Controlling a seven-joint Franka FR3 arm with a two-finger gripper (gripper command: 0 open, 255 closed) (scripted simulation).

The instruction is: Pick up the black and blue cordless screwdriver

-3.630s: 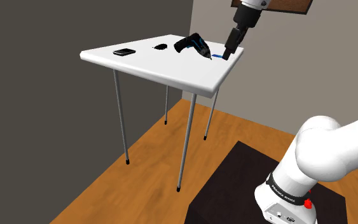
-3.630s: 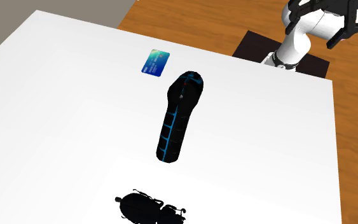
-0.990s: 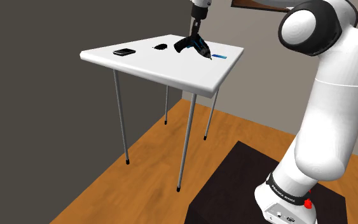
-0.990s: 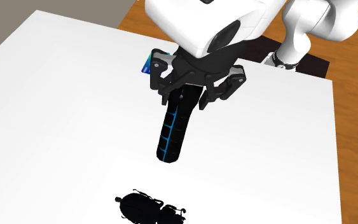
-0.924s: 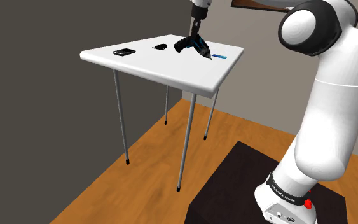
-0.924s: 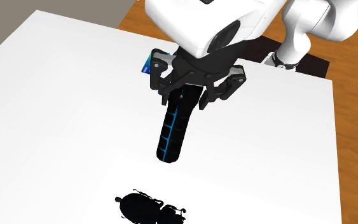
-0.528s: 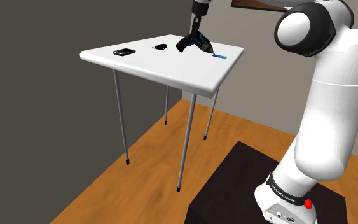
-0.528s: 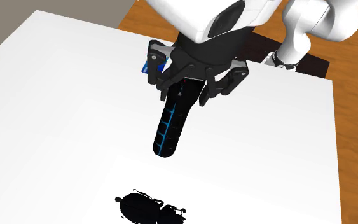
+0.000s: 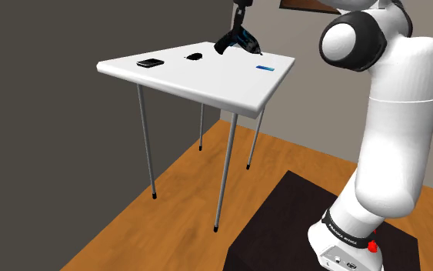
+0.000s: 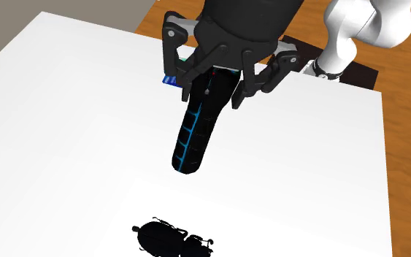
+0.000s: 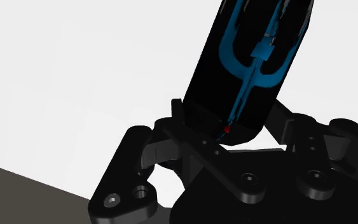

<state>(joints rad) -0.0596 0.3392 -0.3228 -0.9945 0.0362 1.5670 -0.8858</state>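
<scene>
Grey wall (image 9: pixel 53 138) and wood floor (image 9: pixel 161 223) are seen behind and below everything in the shoulder view. The white arm (image 9: pixel 395 131) is raised from the dark stand (image 9: pixel 284 223) at 5 o'clock and is bent over toward 11 o'clock, above the white table (image 9: pixel 207 81) on its thin legs.

The black gripper (image 10: pixel 212 93) is clenched on the black and blue screwdriver (image 10: pixel 193 139). The thick end is clasped between both fingers, and the slim end is pointed toward 7 o'clock in the second exterior view. The same grasp is seen in the wrist view, with the tool's body pinched just above the fingers' base.

In the shoulder view the screwdriver is held tilted over the far part of the tabletop, at about 12 o'clock of the table. It appears raised just off the surface, though contact cannot be ruled out.

A flat black item (image 9: pixel 151 63) is laid near the table's 9 o'clock corner. A black beetle-shaped object (image 10: pixel 168 239) is placed at 6 o'clock of the screwdriver in the second exterior view, apart from it. A small blue card (image 9: pixel 264 68) is laid at 4 o'clock of the screwdriver in the shoulder view and is partly covered by the gripper in the second exterior view.
</scene>
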